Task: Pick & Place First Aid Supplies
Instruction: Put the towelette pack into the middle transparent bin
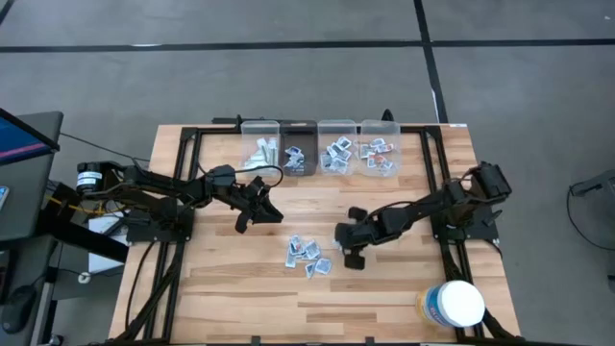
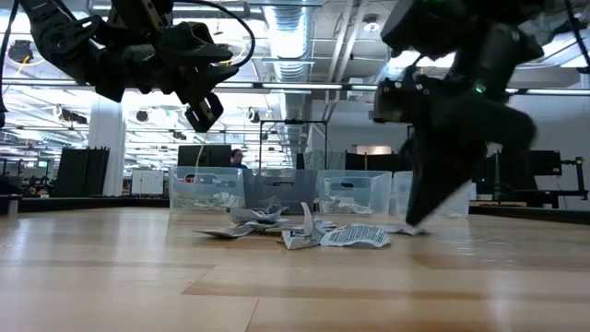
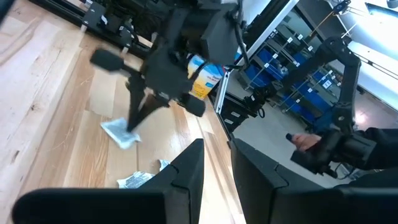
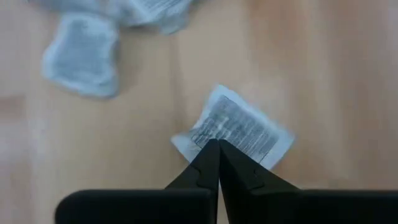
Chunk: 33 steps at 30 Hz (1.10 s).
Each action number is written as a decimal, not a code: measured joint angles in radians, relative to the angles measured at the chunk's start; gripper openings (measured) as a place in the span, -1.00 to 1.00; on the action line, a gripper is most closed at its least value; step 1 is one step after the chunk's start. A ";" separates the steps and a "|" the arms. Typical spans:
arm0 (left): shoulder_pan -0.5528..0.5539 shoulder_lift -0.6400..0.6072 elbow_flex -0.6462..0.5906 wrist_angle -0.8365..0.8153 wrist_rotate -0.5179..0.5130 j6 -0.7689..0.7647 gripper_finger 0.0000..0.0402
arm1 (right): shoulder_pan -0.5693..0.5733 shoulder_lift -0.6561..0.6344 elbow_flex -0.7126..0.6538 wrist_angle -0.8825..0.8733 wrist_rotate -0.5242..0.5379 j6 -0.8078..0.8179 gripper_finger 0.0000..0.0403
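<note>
High view, left arm: the left gripper (image 1: 258,213) hangs above bare wood left of centre, fingers parted and holding nothing; it likely waits clear so the other arm can work the pile.
Loose pile: small flat white-grey paper packets with blue print (image 1: 307,255) lie scattered on the light wooden table (image 1: 231,288) at lower centre, about seven as far as I can count; they overlap, so the count is rough.
Bins: three clear plastic bins (image 1: 318,147) and a dark grey one stand in a row at the upper centre edge, each already holding sorted supplies, presumably by kind.
Right arm: the right gripper (image 1: 348,252) is down at the pile's right edge; in the right wrist view its fingers (image 4: 208,167) are shut on nothing, just above one printed white packet (image 4: 239,129), which lies flat on the wood apart from the others.
Tub: one white round tub with a yellow label (image 1: 452,304) sits at lower right, well apart.
</note>
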<state>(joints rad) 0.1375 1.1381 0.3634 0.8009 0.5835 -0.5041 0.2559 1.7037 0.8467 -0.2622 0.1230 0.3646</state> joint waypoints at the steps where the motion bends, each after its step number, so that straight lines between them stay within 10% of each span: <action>1: 0.000 0.000 0.000 0.000 0.000 0.000 -0.60 | -0.003 -0.014 0.014 -0.038 0.026 -0.002 -1.00; 22: 0.006 0.000 0.000 0.000 0.000 0.001 -0.60 | -0.021 -0.076 0.064 -0.123 0.055 -0.076 -0.69; 33: 0.006 0.000 0.000 0.000 0.000 0.001 -0.60 | -0.020 0.103 0.073 -0.079 0.019 -0.067 -0.46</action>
<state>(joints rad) 0.1436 1.1378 0.3634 0.8013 0.5839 -0.5030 0.2355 1.8066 0.9196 -0.3411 0.1418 0.2978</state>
